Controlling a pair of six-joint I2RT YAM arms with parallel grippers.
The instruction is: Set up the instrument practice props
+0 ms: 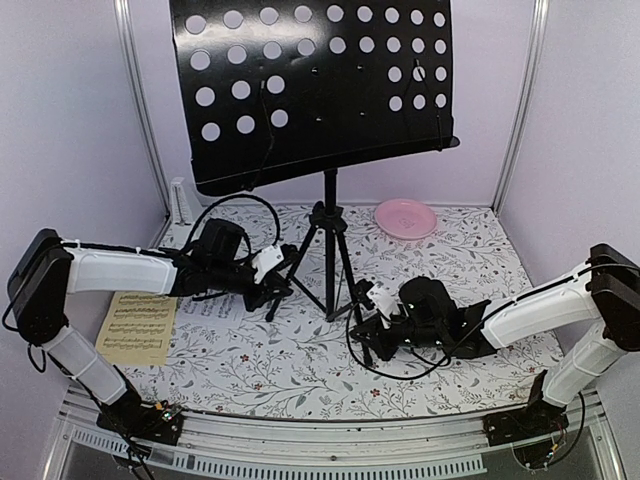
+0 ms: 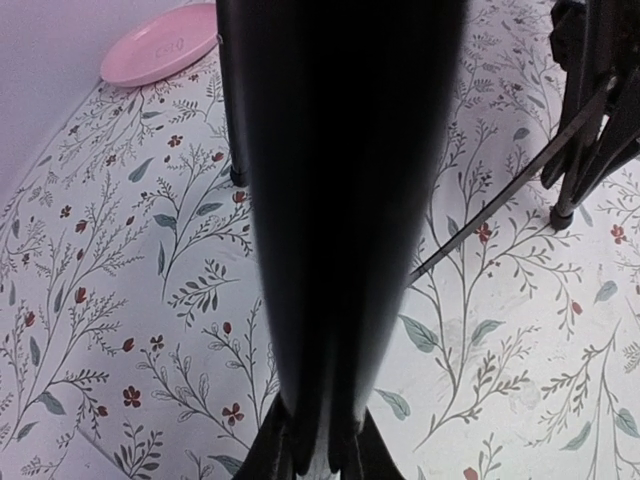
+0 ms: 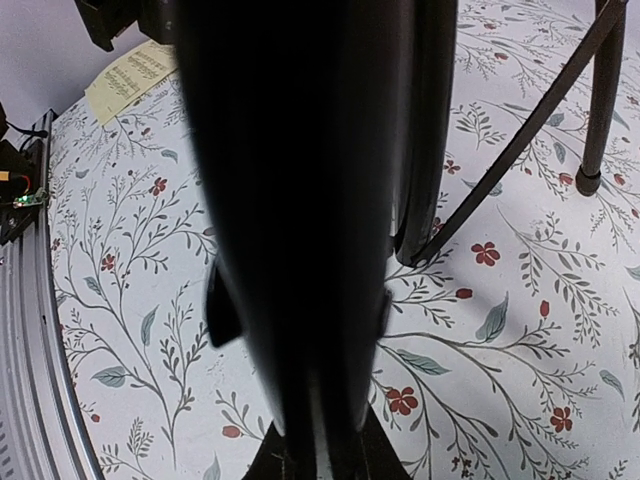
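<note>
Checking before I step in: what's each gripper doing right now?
Left gripper: closed on one tripod leg of the music stand.
Right gripper: closed on another leg of the same stand.

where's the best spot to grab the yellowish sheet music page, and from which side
Probably its near edge, approached low from the table's front. The yellowish sheet lies flat on the table, so there is nothing to pinch from above, and the left arm hangs over its far edge.
</note>
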